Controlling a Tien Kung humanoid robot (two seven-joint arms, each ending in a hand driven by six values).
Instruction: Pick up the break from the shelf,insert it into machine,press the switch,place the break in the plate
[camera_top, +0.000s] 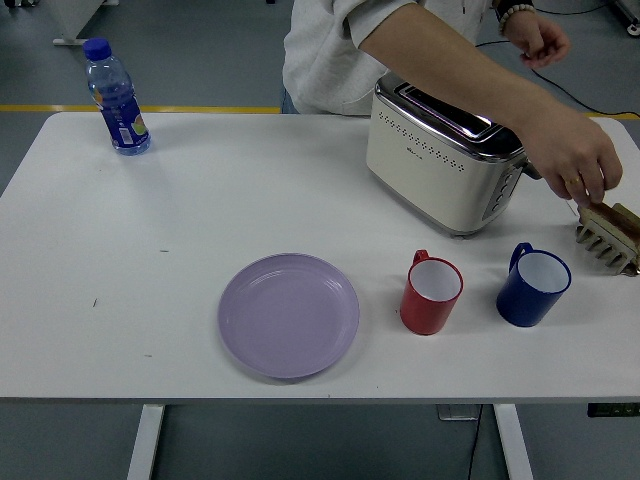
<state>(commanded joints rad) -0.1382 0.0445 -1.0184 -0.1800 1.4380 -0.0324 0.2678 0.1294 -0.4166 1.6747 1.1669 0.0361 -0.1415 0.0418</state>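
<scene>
Reaching across from the far side, over the top of the toaster: a person's hand (578, 165), fingers bunched downward just above the small metal-pronged rack (609, 240) at the table's right edge. Touching or just clear of a slice there, cannot tell. Holding nothing clearly. Second hand of the person (536, 38) raised at far right, fingers loosely curled, well apart from the table. No robot hand in view.

Two pale slices of bread (616, 213) standing in the rack, partly cut by the right edge. One cream and chrome two-slot toaster (440, 158) on the far right of the white table (200, 200), slots apparently empty. One round lilac plate (288, 314) near the front, centre, bare. Two mugs: one red mug (431, 293) just right of the plate, one dark blue mug (533, 286) further right, near the rack. One clear plastic water bottle with blue cap and label (116, 98) upright at far left.
</scene>
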